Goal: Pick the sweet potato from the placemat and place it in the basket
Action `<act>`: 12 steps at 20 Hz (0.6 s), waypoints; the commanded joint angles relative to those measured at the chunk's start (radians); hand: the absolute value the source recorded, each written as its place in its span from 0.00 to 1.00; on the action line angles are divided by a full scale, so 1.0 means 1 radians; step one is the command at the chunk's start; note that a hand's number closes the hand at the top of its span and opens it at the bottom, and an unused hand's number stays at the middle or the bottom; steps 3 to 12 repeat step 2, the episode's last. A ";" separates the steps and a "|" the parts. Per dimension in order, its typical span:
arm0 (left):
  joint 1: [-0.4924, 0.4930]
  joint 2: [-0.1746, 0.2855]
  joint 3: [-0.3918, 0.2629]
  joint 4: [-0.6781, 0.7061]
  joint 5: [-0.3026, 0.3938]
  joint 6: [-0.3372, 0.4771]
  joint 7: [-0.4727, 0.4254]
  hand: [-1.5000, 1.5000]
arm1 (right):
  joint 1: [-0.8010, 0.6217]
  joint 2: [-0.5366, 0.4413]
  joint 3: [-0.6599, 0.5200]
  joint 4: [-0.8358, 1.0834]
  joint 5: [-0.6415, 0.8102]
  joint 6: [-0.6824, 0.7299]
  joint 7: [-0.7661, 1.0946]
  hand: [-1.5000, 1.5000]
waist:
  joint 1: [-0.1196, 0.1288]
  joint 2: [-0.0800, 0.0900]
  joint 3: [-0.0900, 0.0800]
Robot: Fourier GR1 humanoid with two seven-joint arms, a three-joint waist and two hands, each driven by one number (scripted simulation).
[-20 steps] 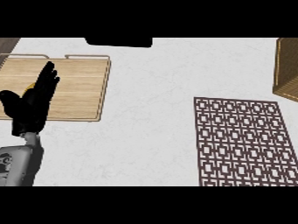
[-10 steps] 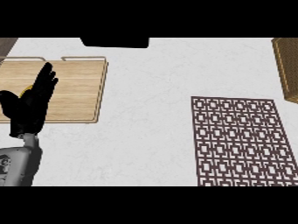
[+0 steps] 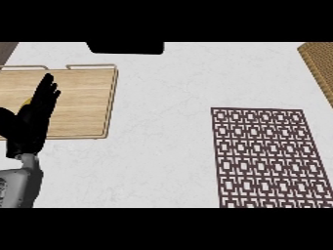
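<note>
Far left, the left hand stands upright over the wooden board, fingers straight, holding nothing.

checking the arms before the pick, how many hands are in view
1: the left hand, open with fingers up, at the view's left over the wooden tray. The right hand does not show.
</note>
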 commanded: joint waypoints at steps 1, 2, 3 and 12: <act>0.021 -0.015 -0.017 -0.004 -0.031 0.023 -0.011 0.50 | 0.084 -0.053 -0.040 -0.011 -0.047 0.099 -0.069 0.00 | -0.003 0.001 0.003; 0.005 0.030 0.035 -0.017 0.023 -0.014 0.023 0.50 | 0.137 -0.047 -0.056 -0.006 -0.065 0.106 -0.117 0.00 | -0.008 -0.003 0.003; 0.005 0.030 0.035 -0.017 0.023 -0.014 0.023 0.50 | 0.137 -0.047 -0.056 -0.006 -0.065 0.106 -0.117 0.00 | -0.008 -0.003 0.003; 0.005 0.030 0.035 -0.017 0.023 -0.014 0.023 0.50 | 0.137 -0.047 -0.056 -0.006 -0.065 0.106 -0.117 0.00 | -0.008 -0.003 0.003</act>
